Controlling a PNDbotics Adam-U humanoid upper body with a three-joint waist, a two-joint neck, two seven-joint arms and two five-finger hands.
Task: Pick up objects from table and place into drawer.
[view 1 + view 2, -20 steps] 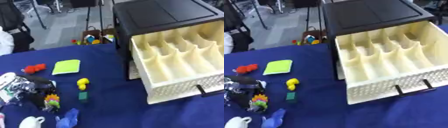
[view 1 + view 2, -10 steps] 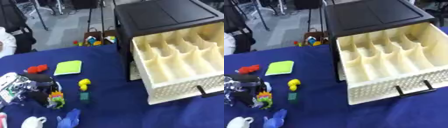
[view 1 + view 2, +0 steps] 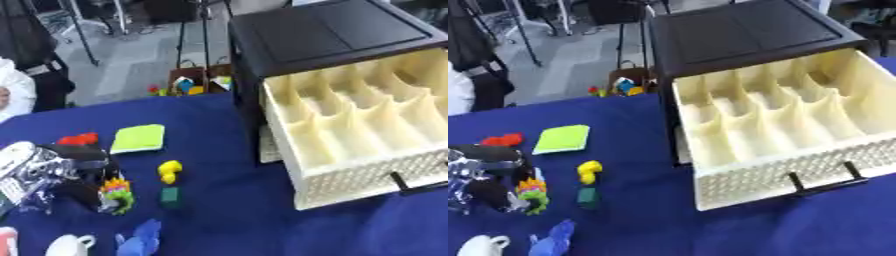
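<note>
My left hand (image 3: 66,167), black and silver, hangs low over the blue table (image 3: 219,220) at the left, with its fingers curled on a small green, orange and yellow toy (image 3: 116,195). Right of it lie a yellow duck-like piece (image 3: 170,170) and a dark green cube (image 3: 170,196). Further back are a lime green flat pad (image 3: 140,138) and a red piece (image 3: 77,139). The cream drawer (image 3: 772,185) stands pulled out of the black cabinet (image 3: 737,35) at the right, and its divided compartments look bare. No right hand shows.
A blue figure (image 3: 140,240) and a white cup (image 3: 70,246) sit at the table's near left edge. Behind the table are a bag of colourful toys (image 3: 192,85) on the floor and tripod legs. The drawer's black handle (image 3: 824,180) juts toward me.
My left hand has shifted a little to the right and up, carrying the colourful toy with it. The other pieces and the drawer have stayed put.
</note>
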